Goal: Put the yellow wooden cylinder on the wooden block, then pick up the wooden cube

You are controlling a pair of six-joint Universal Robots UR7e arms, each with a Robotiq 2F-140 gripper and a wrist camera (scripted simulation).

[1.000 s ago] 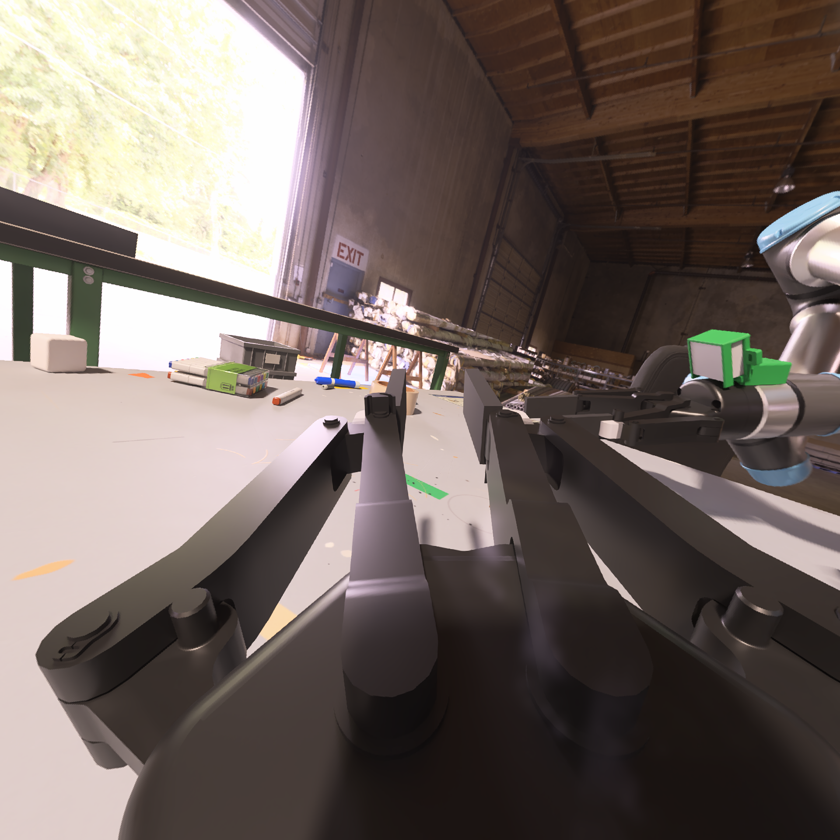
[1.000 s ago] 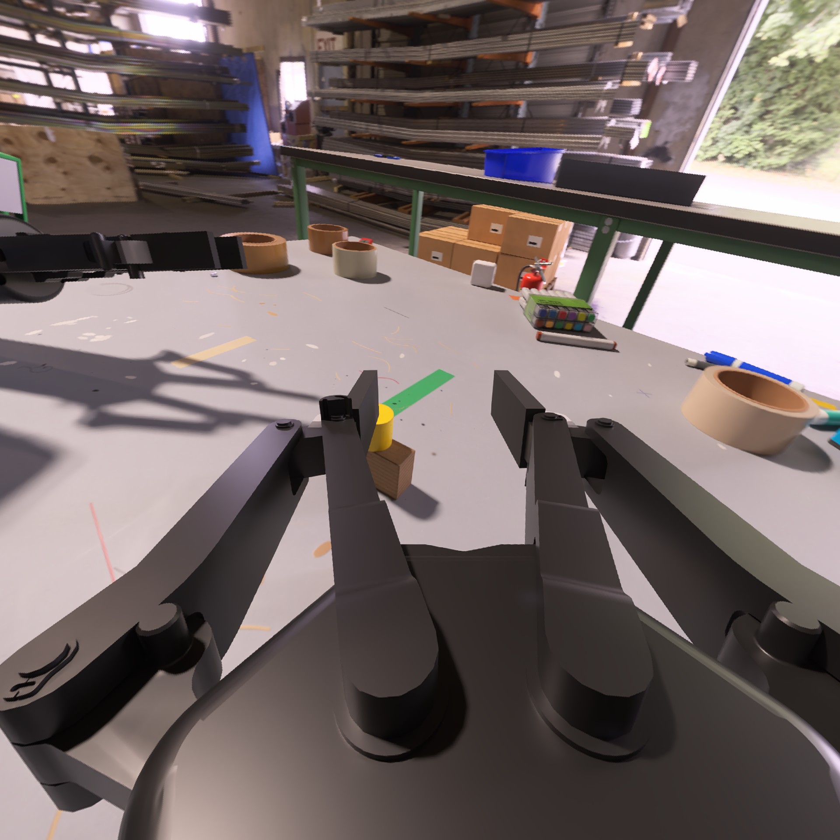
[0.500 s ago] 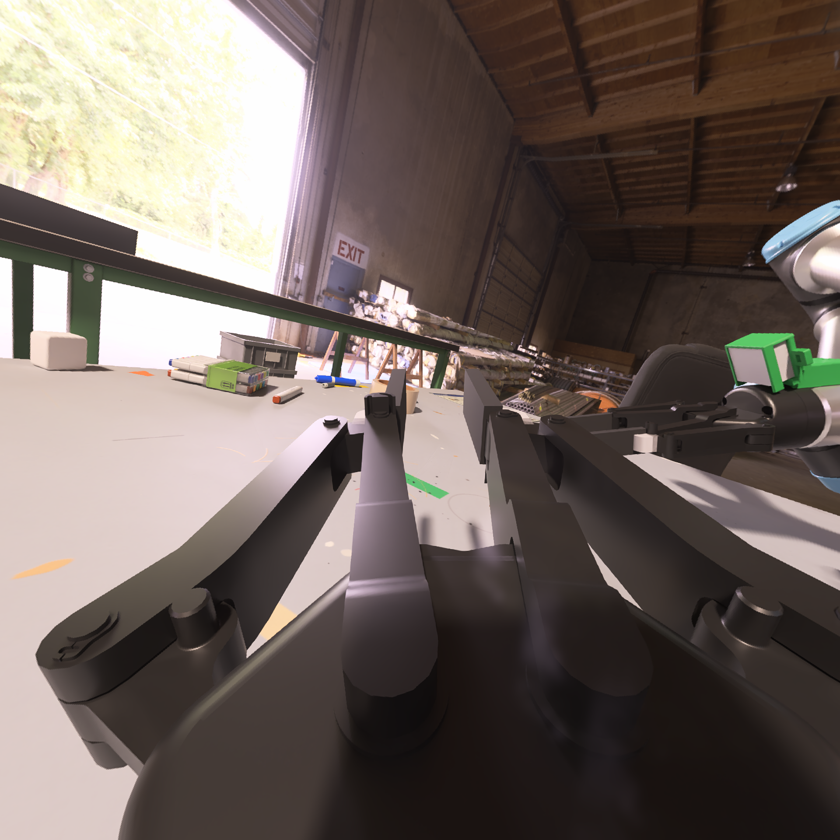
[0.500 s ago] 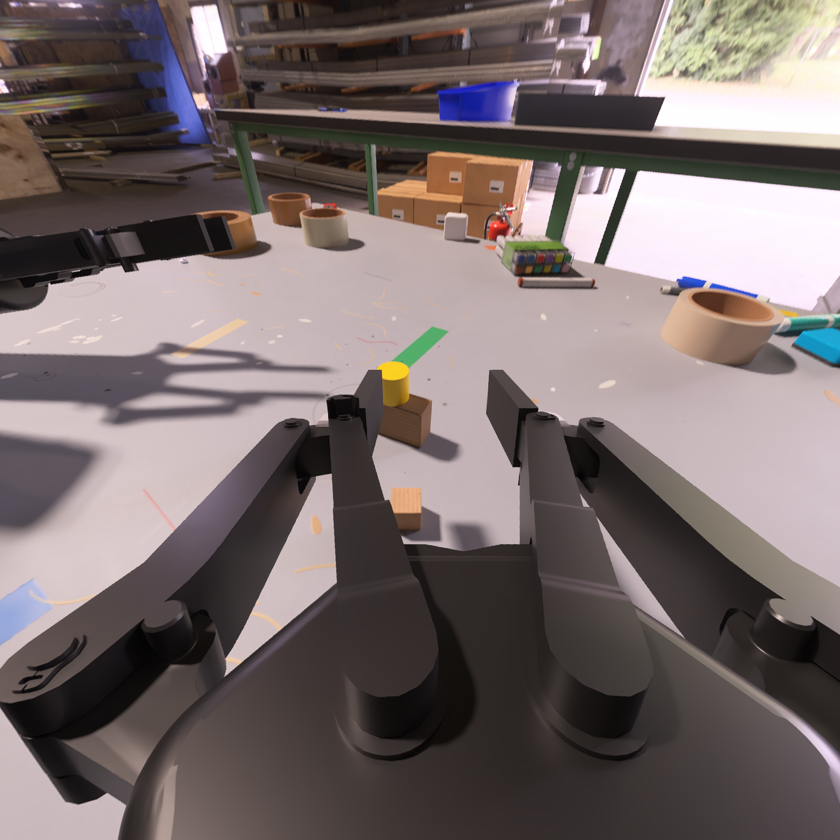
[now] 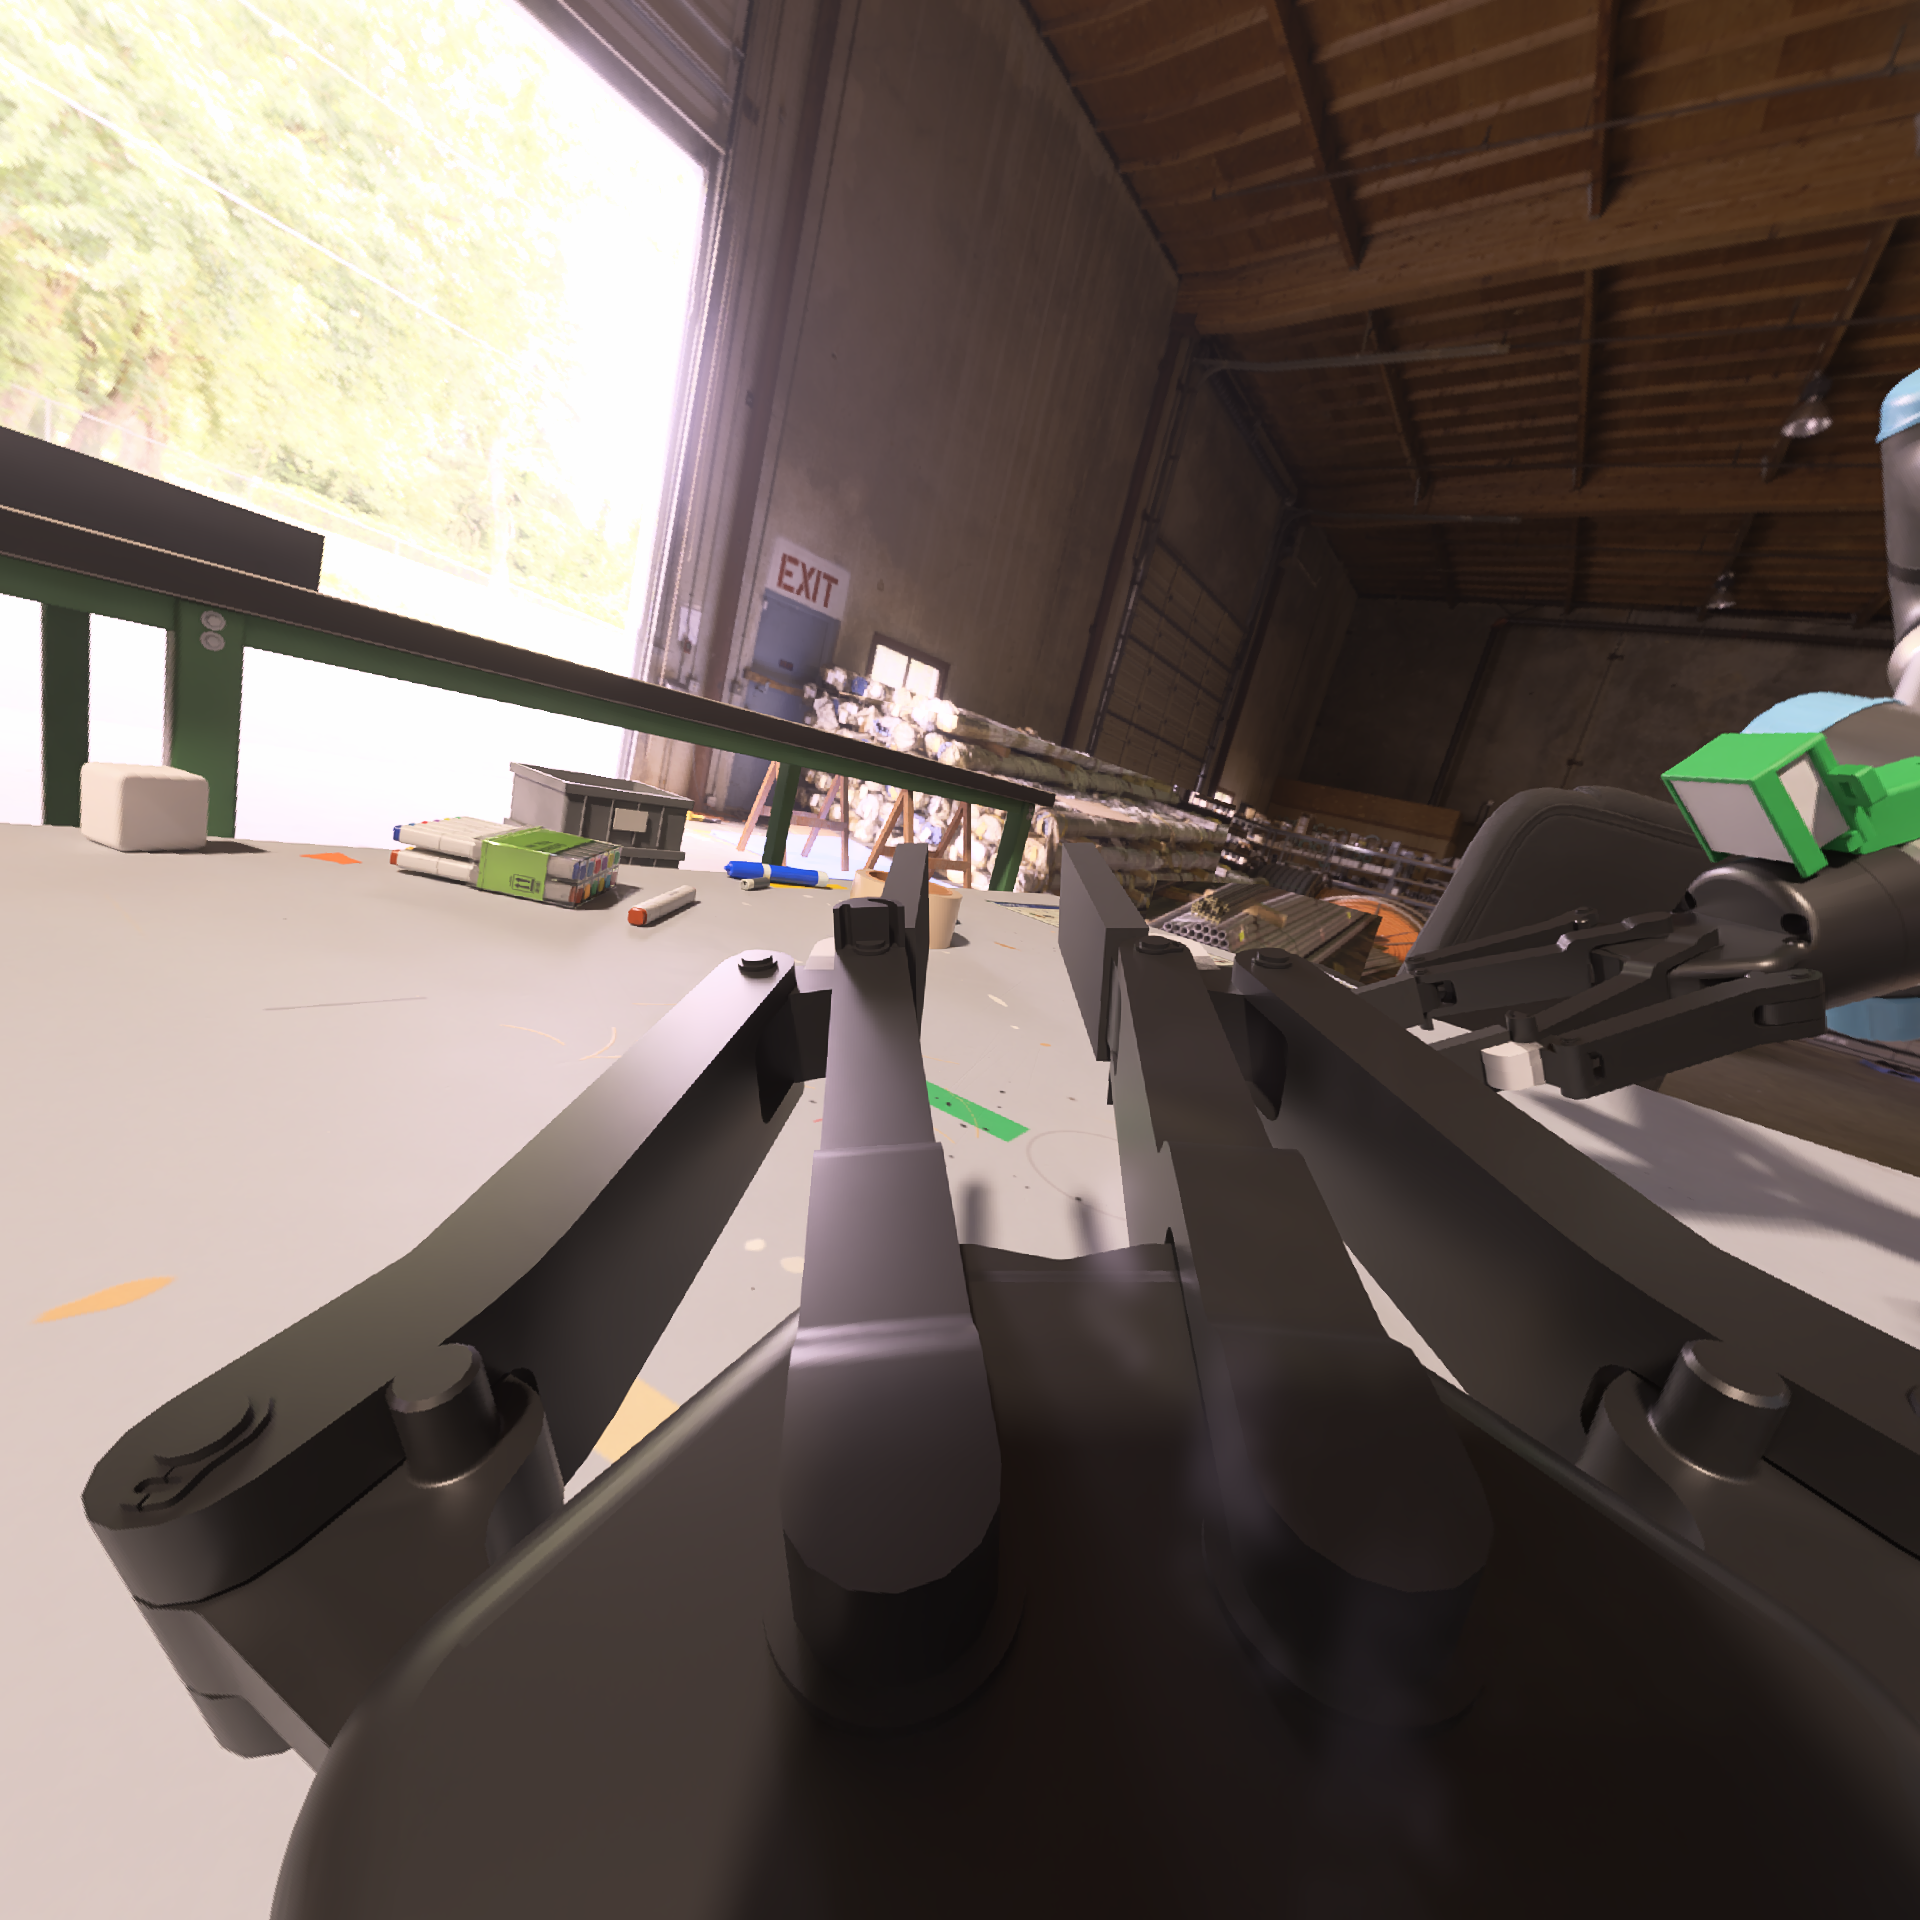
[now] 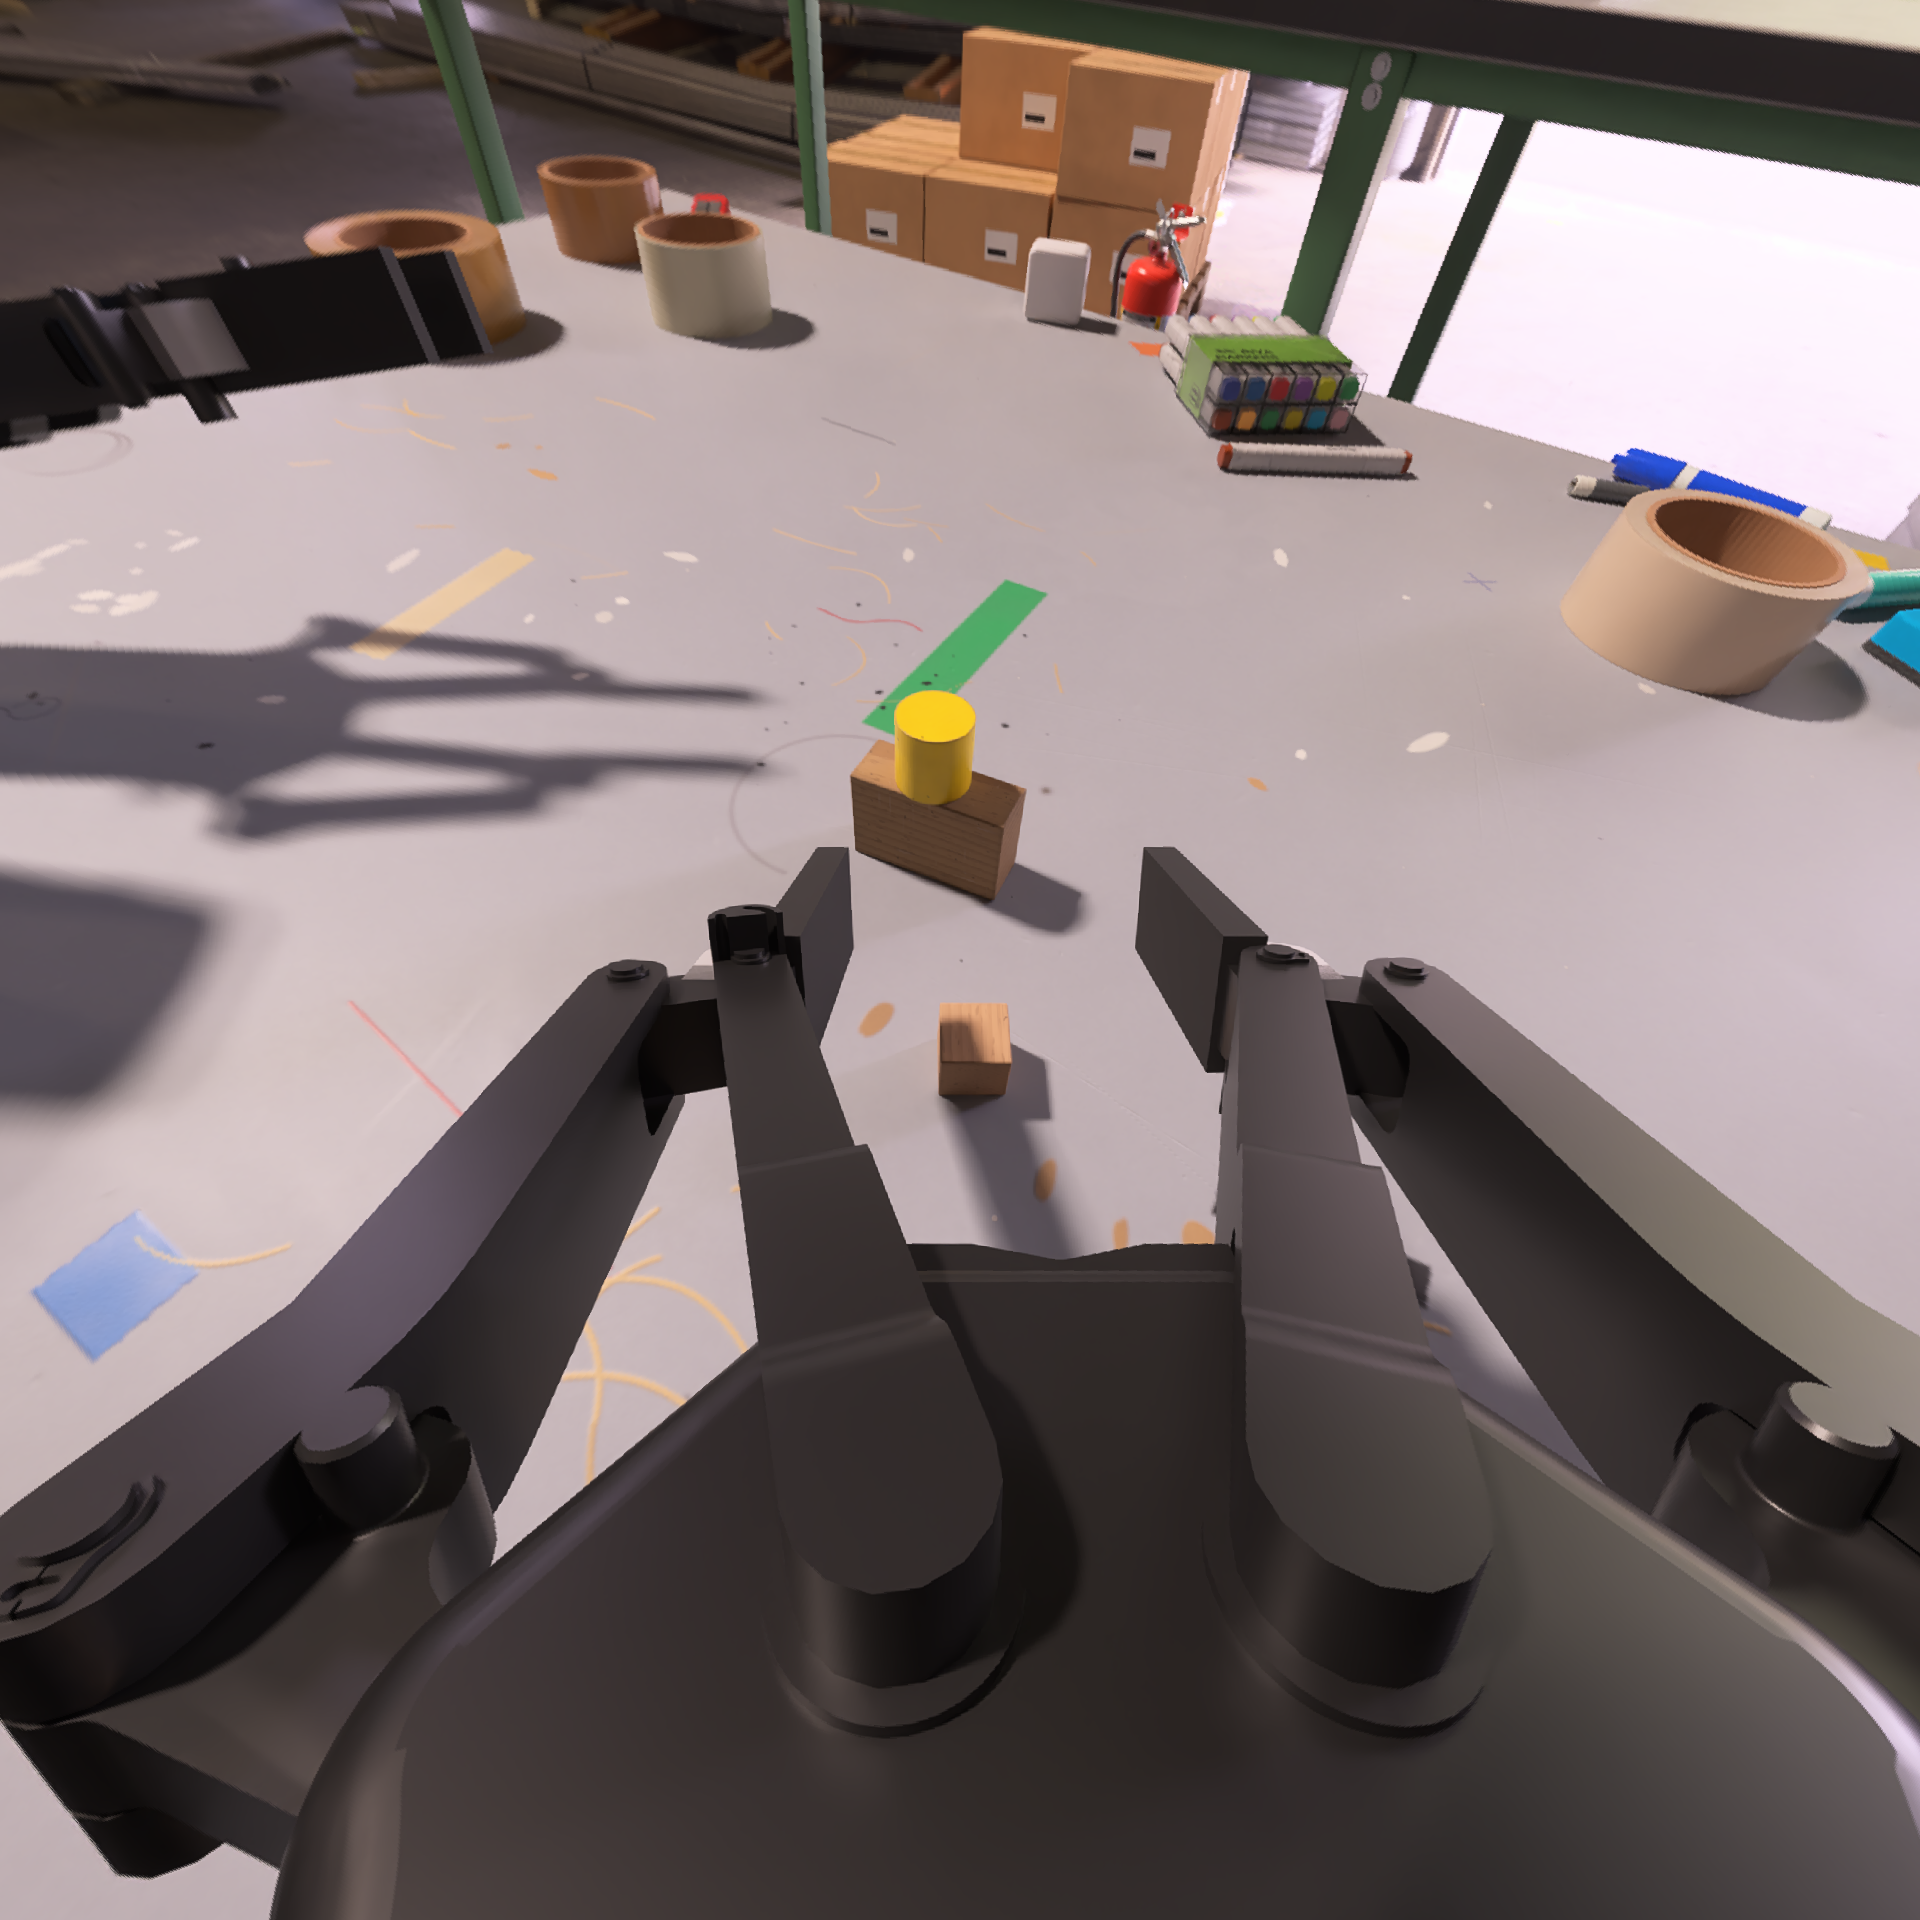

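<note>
Right gripper point(image 6: 992, 914) now tilted further down than before, its fingers point(image 6: 821, 914) spread and empty, small light wooden cube point(image 6: 974, 1047) lying between them on grey counter point(image 6: 1351, 831).

Bright doorway glare; crisp shadows on table point(image 6: 1351, 727); wide-angle edge distortion

right pincer point(image 6: 992, 914) parted, left pincer point(image 5: 992, 914) parted

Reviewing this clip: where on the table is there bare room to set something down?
Bare: the stretch between the wooden block and the beige tape roll, and the near-left area around the blue patch. Crowded: the far edge with tape rolls and marker box, and around the wooden cube.
</note>
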